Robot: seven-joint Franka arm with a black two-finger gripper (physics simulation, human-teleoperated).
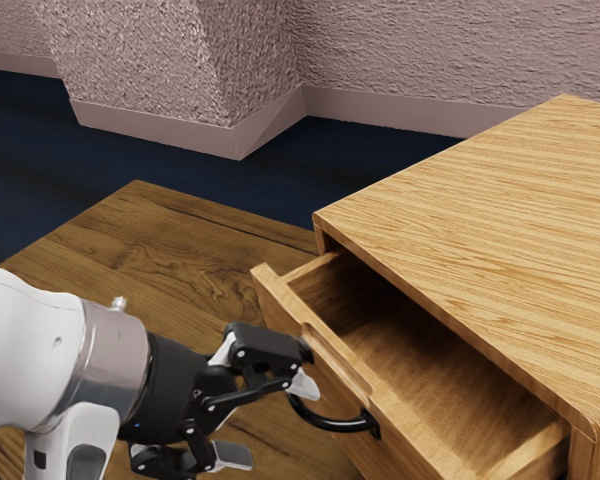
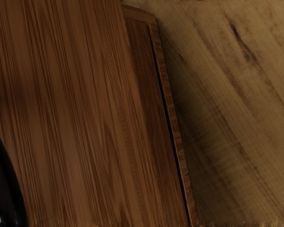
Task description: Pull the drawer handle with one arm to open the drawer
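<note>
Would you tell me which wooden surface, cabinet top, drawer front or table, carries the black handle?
The drawer front, pulled partway out under the cabinet top: the handle curves off it by the hand. That top and the table are plain.

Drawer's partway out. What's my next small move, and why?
Probably pull the handle a short way straight out, away from the cabinet. The drawer is only partly open, much of it lies under the cabinet top, and the gripper sits at the handle's end.
</note>
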